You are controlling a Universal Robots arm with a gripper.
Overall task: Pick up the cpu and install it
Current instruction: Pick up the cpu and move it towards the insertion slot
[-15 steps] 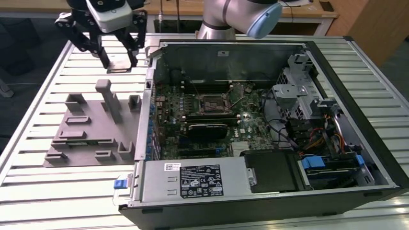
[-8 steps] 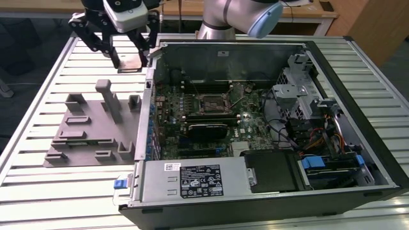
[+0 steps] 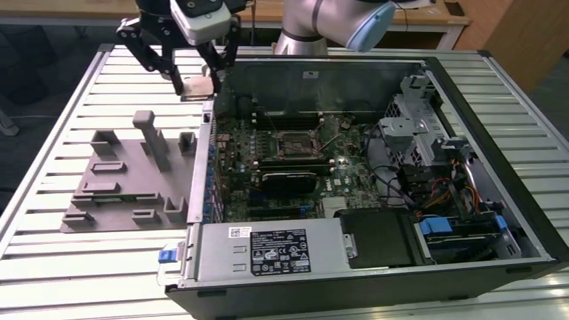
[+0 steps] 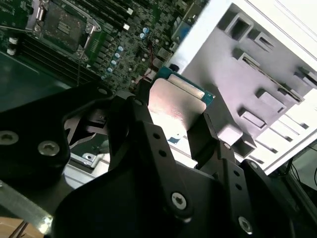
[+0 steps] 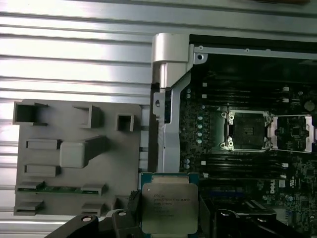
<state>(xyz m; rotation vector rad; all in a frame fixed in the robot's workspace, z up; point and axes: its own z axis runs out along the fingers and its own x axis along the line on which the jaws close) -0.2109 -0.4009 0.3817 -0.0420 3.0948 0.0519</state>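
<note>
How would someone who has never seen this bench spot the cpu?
Find the open case on the slatted table. By its edge nearest the grey tray hangs the black claw, gripping the cpu, a flat square chip. Its silvery metal top and green rim set it apart from the dark socket.

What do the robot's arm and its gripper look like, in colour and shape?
The arm is a silvery metal tube with a pale blue-grey joint cap. The gripper is black, with a white housing at its base and two jointed linkage fingers, fastened by silver screws.
</note>
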